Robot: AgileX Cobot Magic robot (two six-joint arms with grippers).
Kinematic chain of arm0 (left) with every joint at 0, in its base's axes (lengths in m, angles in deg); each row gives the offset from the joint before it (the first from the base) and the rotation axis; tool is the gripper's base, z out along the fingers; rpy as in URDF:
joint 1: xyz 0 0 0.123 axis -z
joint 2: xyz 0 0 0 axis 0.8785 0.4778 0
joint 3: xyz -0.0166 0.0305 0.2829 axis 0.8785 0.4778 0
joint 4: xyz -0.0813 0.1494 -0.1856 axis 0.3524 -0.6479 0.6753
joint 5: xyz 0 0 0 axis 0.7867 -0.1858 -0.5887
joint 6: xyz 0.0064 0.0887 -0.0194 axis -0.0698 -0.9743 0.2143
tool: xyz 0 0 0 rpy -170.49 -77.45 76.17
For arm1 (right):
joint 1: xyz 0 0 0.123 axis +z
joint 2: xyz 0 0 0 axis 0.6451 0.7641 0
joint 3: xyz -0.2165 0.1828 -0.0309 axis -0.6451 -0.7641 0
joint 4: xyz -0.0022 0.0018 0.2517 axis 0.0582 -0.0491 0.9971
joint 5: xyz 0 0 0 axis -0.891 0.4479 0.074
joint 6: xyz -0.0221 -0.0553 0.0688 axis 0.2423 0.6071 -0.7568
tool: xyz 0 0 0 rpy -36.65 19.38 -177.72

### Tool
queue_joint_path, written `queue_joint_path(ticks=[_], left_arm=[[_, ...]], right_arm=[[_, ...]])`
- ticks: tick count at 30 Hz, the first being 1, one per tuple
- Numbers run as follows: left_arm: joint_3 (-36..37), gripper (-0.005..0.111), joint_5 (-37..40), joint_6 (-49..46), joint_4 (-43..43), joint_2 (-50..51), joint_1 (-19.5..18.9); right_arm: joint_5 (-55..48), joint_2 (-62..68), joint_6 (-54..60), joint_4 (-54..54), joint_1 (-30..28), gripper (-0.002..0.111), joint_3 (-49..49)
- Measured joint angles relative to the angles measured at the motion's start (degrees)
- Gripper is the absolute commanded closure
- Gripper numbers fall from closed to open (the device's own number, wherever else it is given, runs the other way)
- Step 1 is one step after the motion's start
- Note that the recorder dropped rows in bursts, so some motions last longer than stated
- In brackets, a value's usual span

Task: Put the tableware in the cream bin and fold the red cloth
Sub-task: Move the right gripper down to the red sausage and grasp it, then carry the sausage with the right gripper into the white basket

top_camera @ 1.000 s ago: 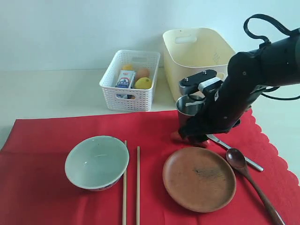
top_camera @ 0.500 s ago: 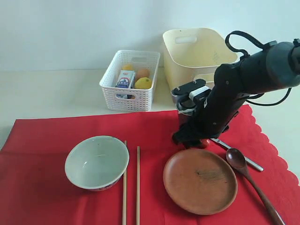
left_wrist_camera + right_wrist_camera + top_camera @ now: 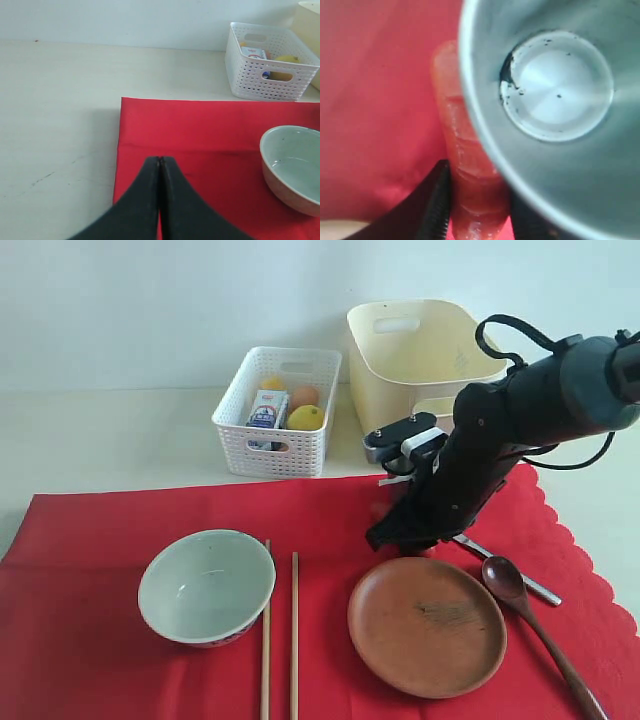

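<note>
Red cloth (image 3: 100,540) on pale tabletop (image 3: 100,430)

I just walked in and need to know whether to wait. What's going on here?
The right tool is down on the red cloth beside the steel cup, its fingers against both sides of a reddish sausage lying there. The left tool hangs shut over a corner of the cloth, holding nothing. The bowl, plate, chopsticks, spoon and knife lie on the unfolded cloth, none in the cream bin.
</note>
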Motion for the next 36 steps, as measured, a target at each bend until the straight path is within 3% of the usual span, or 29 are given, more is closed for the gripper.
queue_joint_path(ticks=[5, 11, 22, 30, 36], left_arm=[[0.0, 0.107, 0.0, 0.0, 0.0, 0.0, 0.0], [0.0, 0.107, 0.0, 0.0, 0.0, 0.0, 0.0], [0.0, 0.107, 0.0, 0.0, 0.0, 0.0, 0.0], [0.0, 0.107, 0.0, 0.0, 0.0, 0.0, 0.0], [0.0, 0.107, 0.0, 0.0, 0.0, 0.0, 0.0]], right_arm=[[-1.23, -0.24, 1.58, 1.54, 0.0, 0.108, 0.0], [-5.34, -2.58, 11.42, 12.75, 0.03, 0.108, 0.0], [-1.74, -7.89, 19.33, 24.21, 5.53, 0.108, 0.83], [-0.68, -7.98, 19.43, 25.63, 5.66, 0.108, 9.88], [-1.39, -3.98, 19.43, 24.39, 5.66, 0.108, 22.33]])
